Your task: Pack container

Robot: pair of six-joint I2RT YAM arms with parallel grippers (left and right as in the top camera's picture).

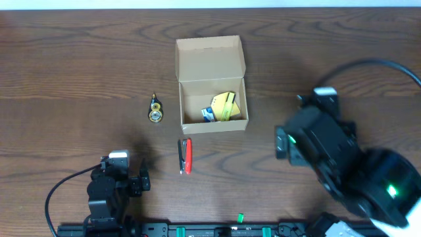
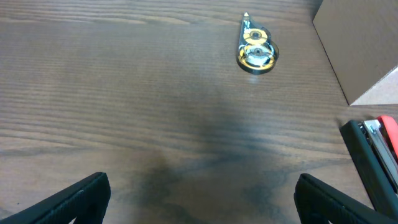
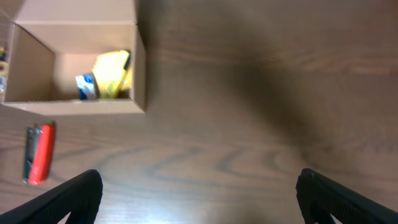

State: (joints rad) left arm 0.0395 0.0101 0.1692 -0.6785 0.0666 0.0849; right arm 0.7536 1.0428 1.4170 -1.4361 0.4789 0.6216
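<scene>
The dark, wood-grain bench (image 1: 66, 59) carries the cardboard container (image 1: 209, 58) near its middle, with its flap lid open and a yellow item (image 1: 227, 105) inside. A correction tape dispenser (image 1: 156, 109) lies to its left and a red-and-black stapler (image 1: 185, 155) nearer the robot. The left gripper (image 2: 202, 199) and the right gripper (image 3: 202, 199) both hang wide open and empty over bare wood.

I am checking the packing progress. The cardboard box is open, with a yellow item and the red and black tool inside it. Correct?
Not quite. The overhead view shows the red and black tool lying on the table outside the cardboard box. The box is open, with the yellow item inside.
</scene>
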